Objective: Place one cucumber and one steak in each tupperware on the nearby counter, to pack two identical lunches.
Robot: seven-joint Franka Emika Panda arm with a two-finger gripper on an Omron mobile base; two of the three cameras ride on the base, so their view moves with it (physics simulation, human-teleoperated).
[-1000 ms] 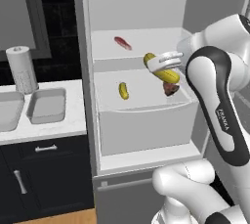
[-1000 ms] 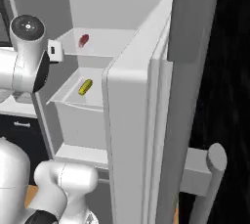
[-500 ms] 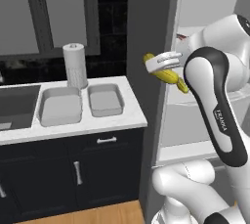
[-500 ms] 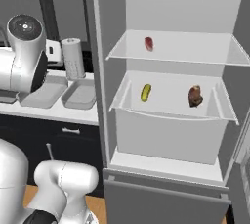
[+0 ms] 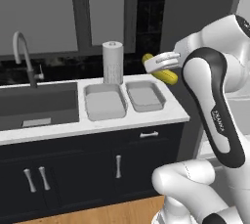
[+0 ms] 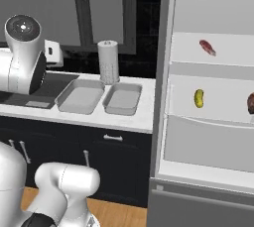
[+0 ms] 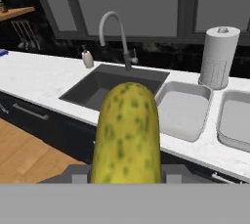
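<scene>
Gripper [image 5: 162,62] clamped on a cucumber [image 5: 160,69], held in the air above and in front of the counter's [image 5: 97,123] right end. Two grey trays [image 5: 104,101] [image 5: 145,95] sit side by side near that edge, both bare inside, paper towel roll [image 5: 113,62] behind them, sink [image 5: 36,104] to their left. Second cucumber [image 6: 199,98] and red steak [image 6: 207,47] lie on fridge shelves, well apart.
</scene>
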